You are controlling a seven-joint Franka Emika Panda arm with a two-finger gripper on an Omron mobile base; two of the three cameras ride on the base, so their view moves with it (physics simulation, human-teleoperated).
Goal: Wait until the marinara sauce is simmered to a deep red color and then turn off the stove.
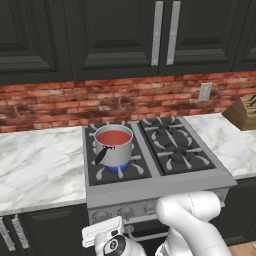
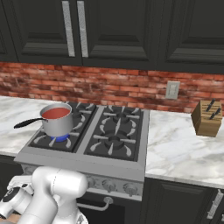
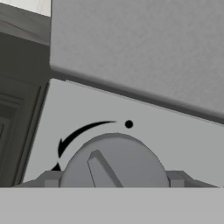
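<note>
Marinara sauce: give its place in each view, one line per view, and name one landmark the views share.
Left base view: the marinara sauce sits left of centre, in the saucepan on the stove's front-left burner.
Right base view: the sauce sits at middle left, on that same burner.
Hand view: not in it; a grey stove knob lies close ahead.
Shared landmark: the stove.

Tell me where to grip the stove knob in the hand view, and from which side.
Grip the knob across its round rim, coming straight at its face. The finger tips already sit at its left and right edges. Its raised ridge is tilted and narrow, so the rim probably gives the surer hold. The control panel around it has a black curved arrow and a dot printed on it.
</note>
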